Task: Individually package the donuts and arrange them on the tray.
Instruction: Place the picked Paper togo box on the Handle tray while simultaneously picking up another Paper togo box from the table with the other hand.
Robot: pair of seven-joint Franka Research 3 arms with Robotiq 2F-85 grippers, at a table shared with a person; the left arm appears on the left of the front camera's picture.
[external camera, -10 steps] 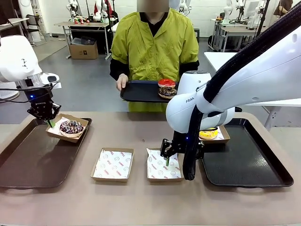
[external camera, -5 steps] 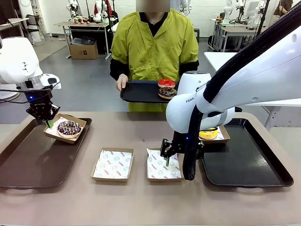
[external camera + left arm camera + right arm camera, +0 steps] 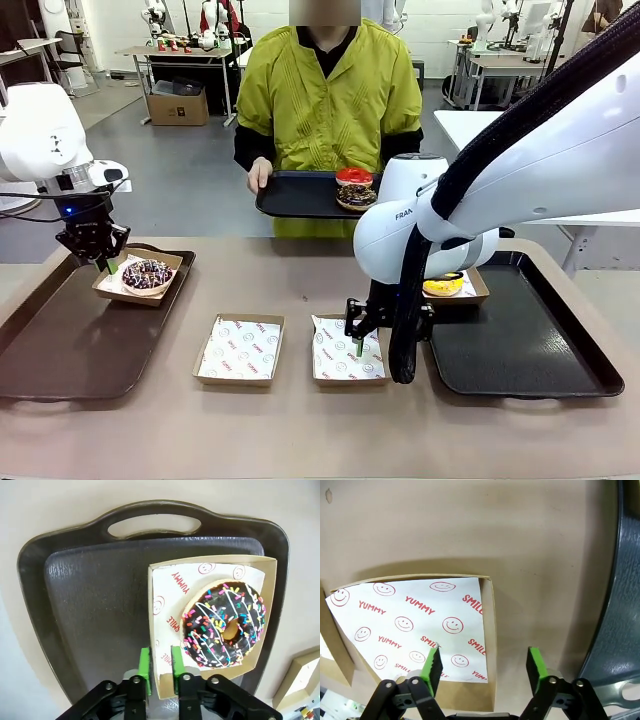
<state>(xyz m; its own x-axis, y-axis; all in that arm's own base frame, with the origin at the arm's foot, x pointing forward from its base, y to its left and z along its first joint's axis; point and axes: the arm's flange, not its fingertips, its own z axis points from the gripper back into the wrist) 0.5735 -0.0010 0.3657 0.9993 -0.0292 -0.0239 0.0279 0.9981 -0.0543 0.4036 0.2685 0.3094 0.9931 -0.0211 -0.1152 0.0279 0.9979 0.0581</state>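
Right wrist view: the right jaws stand wide apart astride one wall of an empty paper-lined box (image 3: 420, 620) on the counter (image 3: 300, 430), one pad inside and one outside. The left jaws narrowly straddle the wall of the box (image 3: 210, 560) holding a sprinkled chocolate donut (image 3: 210, 630) at the left tray's (image 3: 90, 605) far right corner; whether they pinch it cannot be told. The yellow donut (image 3: 443, 285) sits boxed on the right tray (image 3: 520, 350). The red donut (image 3: 354, 177) rides the person's tray (image 3: 300, 195).
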